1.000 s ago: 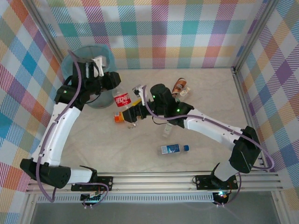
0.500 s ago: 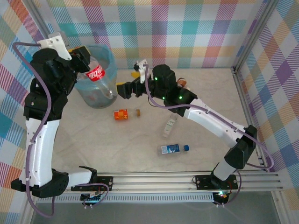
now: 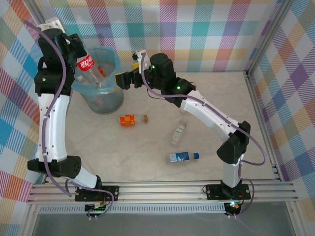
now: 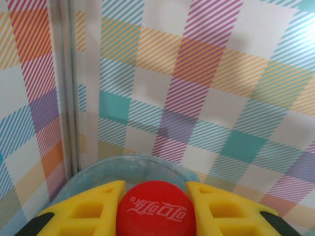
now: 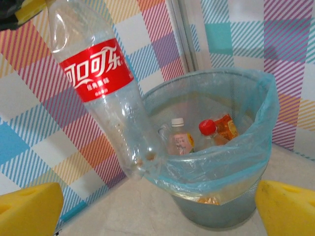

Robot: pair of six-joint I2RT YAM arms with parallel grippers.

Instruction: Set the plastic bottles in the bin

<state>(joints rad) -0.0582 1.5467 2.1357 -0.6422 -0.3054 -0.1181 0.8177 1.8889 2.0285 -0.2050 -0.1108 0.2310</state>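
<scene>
Well, the left arm is reared up high at the far left corner, and its left pincer [image 4: 155, 206] is clamped on the red cap [image 4: 155, 210] of a cola bottle [image 3: 87, 65]. The yellow fingers [image 4: 91, 209] press against the cap on either side. The bottle is clear with a red label and hangs tilted, cap uppermost. Its base dips over the near rim of the blue-lined bin [image 3: 106, 101], and I cannot tell whether it touches the lining.

Down inside the bin lie a pink-labelled bottle [image 5: 178, 141] with a white cap, a red-capped bottle [image 5: 207, 129] and an orange-labelled one [image 5: 225, 125] beside it.

The right arm stretches across towards the bin. Its right pincer [image 3: 119, 79] is spread wide with nothing between the pads and hangs just beside the bin's rim, facing the cola bottle.

On the table [image 3: 221, 93] three more bottles lie on their sides, well apart from each other: an orange bottle [image 3: 129, 119] nearest the bin, a clear bottle [image 3: 179, 132] further right, and a blue-labelled bottle [image 3: 183, 157] closer to the arm bases.
</scene>
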